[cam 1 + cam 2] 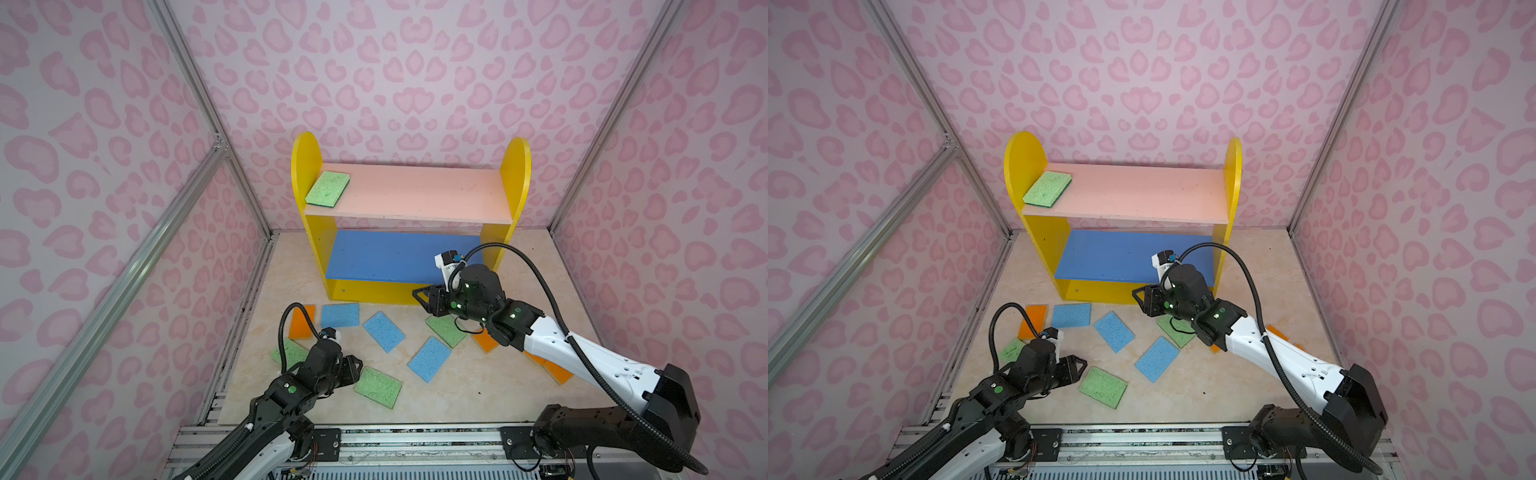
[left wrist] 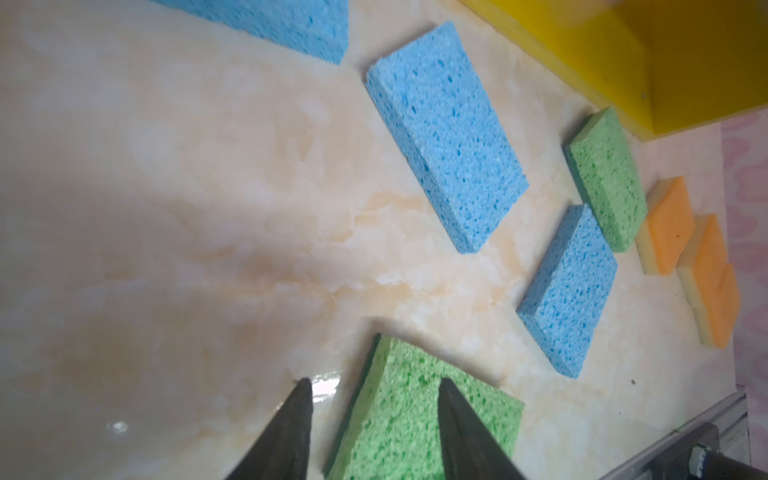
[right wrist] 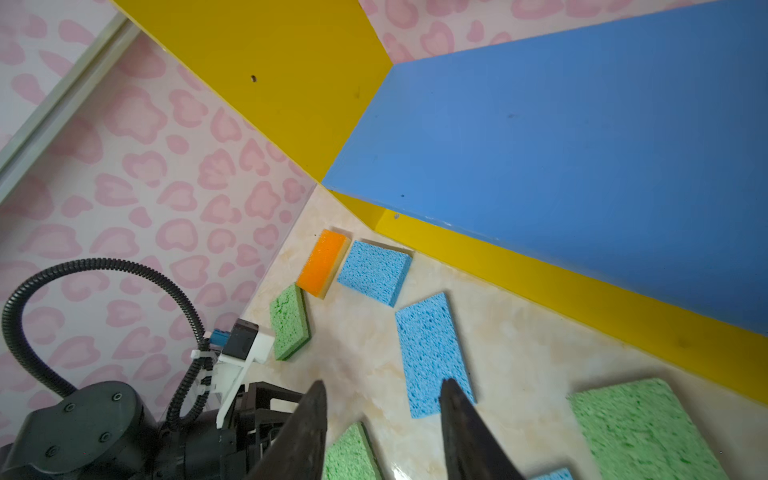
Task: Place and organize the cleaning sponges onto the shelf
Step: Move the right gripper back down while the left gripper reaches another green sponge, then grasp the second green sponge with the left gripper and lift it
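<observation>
A flat green porous sponge [image 1: 378,387] is straddled for pickup by the half-open left tool [image 2: 374,380]; the half-open right tool [image 3: 384,381] is empty

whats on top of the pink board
One green sponge lies flat at the left end of the pink board, by the yellow side panel. The rest of the board is bare. Both top views show its whole top; nothing covers it.

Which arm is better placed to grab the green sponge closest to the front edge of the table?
Left. The left gripper sits over one edge of that green sponge, with its jaws apart. The right gripper hangs empty by the base of the shelf, farther away.
</observation>
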Robot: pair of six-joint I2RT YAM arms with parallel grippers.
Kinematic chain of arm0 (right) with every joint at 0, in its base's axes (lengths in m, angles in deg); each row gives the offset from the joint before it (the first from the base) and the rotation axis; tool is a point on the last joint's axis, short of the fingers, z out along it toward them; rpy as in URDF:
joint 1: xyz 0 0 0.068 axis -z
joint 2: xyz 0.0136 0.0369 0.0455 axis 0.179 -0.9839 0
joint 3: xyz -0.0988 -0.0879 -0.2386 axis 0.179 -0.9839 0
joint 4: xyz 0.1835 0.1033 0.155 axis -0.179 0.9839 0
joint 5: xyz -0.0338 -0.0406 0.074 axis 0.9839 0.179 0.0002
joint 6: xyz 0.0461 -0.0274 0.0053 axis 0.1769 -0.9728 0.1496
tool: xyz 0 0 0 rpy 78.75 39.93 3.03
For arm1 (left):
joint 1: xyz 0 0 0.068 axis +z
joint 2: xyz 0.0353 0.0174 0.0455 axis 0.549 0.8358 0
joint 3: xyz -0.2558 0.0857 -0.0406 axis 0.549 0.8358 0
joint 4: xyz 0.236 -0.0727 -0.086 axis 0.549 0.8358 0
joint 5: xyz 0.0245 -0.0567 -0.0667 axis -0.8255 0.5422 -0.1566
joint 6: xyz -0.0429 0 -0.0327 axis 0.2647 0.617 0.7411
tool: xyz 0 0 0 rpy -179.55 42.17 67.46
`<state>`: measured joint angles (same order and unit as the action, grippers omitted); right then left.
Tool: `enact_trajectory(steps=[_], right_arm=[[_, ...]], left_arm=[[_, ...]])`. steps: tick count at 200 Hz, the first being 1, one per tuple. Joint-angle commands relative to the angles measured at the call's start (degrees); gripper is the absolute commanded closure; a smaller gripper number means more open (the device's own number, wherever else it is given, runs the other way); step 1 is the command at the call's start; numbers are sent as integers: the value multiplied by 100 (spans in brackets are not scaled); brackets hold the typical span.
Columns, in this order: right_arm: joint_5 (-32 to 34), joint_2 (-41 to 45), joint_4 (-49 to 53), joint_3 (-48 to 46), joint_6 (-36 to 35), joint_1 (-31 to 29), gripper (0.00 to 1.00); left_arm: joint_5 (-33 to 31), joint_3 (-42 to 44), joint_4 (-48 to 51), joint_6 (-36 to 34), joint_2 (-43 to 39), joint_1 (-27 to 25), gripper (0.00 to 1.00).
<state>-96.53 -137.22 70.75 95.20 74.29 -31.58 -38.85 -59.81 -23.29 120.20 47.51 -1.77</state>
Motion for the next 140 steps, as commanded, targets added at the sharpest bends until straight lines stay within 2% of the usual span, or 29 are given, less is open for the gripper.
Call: enact_trajectory(steps=[1, 38, 84, 126, 140], right_arm=[[-336, 194, -497, -577, 150, 191, 54], [-791, 316, -432, -952, 129, 539, 54], [-855, 501, -500, -1160, 61, 767, 54], [-1047, 522, -445, -1284, 6, 932, 54], [-1077, 519, -469, -1328, 0, 936, 54]], left_arm=[[-249, 58, -245, 115, 289, -274, 54], [-398, 141, -481, 180, 870, -464, 57], [-500, 78, -804, 178, 1545, -490, 63], [-367, 5, -1039, 219, 1706, -514, 96], [-406, -86, -979, 174, 1662, -517, 96]])
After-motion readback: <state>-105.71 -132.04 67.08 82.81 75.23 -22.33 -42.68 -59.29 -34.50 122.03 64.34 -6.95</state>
